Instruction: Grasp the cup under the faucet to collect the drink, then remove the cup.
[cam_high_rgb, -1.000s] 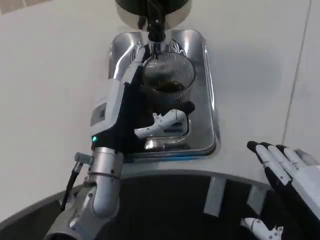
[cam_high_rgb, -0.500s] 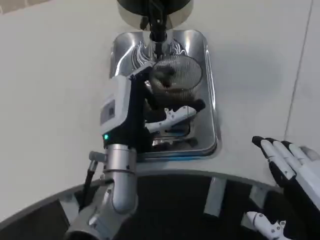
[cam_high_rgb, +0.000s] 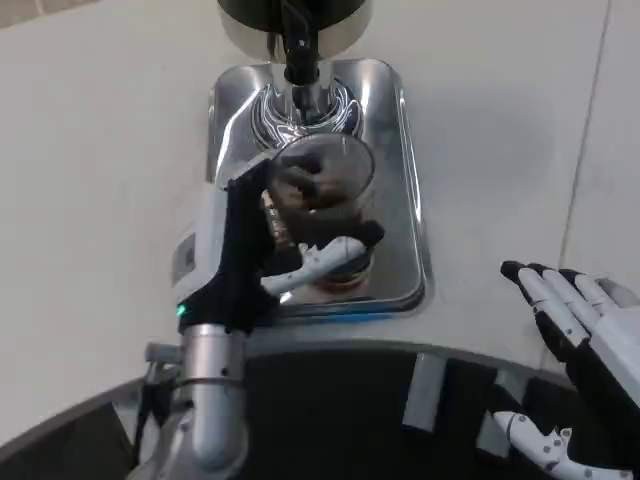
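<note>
A ribbed clear glass cup (cam_high_rgb: 322, 190) with dark drink in it is gripped by my left hand (cam_high_rgb: 268, 250), whose fingers wrap its lower side. The cup is over the near half of the steel drip tray (cam_high_rgb: 408, 190), clear of the black faucet (cam_high_rgb: 300, 45) at the top of the picture. Whether the cup's base touches the tray is hidden by the fingers. My right hand (cam_high_rgb: 580, 335) lies at the lower right over the table's edge, fingers spread, holding nothing.
The dark round dispenser body (cam_high_rgb: 255, 15) stands behind the faucet at the top edge. White tabletop (cam_high_rgb: 90, 150) spreads to the left and right of the tray. The table's dark front rim (cam_high_rgb: 330, 400) runs along the bottom.
My left hand has drawn the cup back from under the faucet toward me, to the tray's near half. The right hand has barely moved. The view has shifted a little.
</note>
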